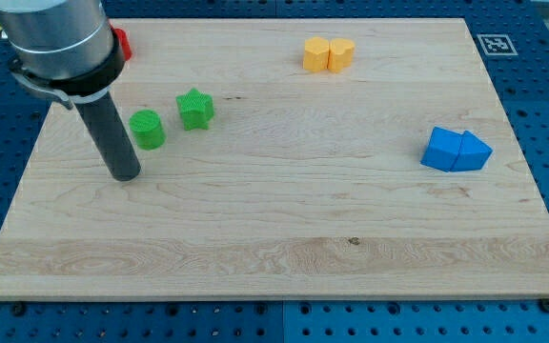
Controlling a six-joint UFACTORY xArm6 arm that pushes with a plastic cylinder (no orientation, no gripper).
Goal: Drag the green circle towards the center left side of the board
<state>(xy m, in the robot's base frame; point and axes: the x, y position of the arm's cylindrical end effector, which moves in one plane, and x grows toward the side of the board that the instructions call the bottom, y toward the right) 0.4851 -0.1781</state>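
Note:
The green circle (147, 129) stands on the wooden board (274, 248) at the view's left, a little above mid-height. My tip (126, 177) rests on the board just below and slightly left of the green circle, a small gap apart from it. A green star (195, 109) sits to the right of the circle, apart from it.
Two yellow blocks (328, 54) touch each other near the top middle. Two blue blocks (456, 150) touch each other at the right. A red block (120, 44) shows partly behind the arm at the top left. The board's left edge is well away from my tip.

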